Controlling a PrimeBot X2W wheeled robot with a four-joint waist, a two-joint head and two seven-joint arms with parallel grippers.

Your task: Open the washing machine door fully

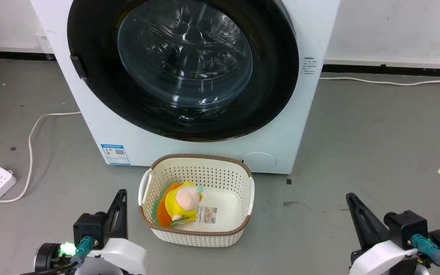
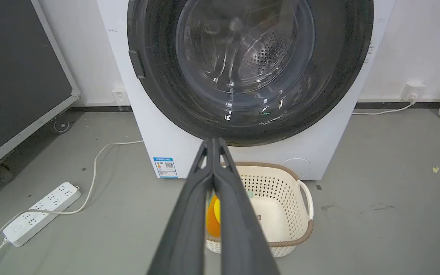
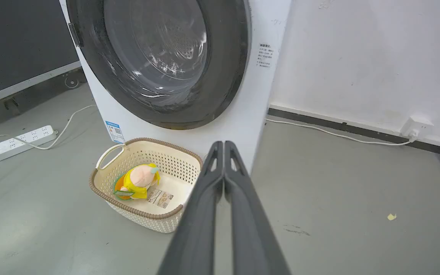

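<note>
Left gripper (image 2: 213,141) and right gripper (image 3: 224,143) hang low and near, fingers pressed together, well short of the washing machine door (image 1: 273,76), which is shut flush on the washing machine (image 1: 136,141). Likely risks: fingers slipping off the small dark tab (image 1: 78,65) at the door's left edge, or an arm knocking the basket (image 1: 197,156) just in front. The door's top is cut off, and which side it swings from is unclear.

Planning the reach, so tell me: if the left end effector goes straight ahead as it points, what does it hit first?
Probably the lower rim of the door, passing above the basket; depth is unclear.
</note>
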